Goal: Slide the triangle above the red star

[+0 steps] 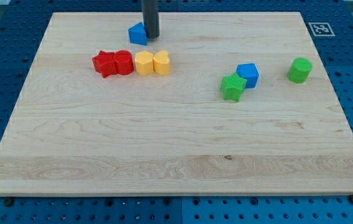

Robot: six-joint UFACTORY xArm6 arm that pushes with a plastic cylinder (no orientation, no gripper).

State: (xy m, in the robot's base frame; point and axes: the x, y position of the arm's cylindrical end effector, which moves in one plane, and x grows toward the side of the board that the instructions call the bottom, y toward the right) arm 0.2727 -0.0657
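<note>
The blue triangle (pixel 137 33) lies near the view's top, above and to the right of the red star (pixel 104 63). My tip (pixel 152 36) touches the triangle's right side. The red star is the leftmost block of a row; a red cylinder-like block (pixel 123 62) sits against its right side.
An orange hexagon-like block (pixel 144 63) and an orange heart (pixel 161 62) continue the row to the right. A green star (pixel 232 86) touches a blue cube (pixel 248 74) at the view's right. A green cylinder (pixel 299 70) stands further right. The wooden board (pixel 176 143) has its top edge just above the triangle.
</note>
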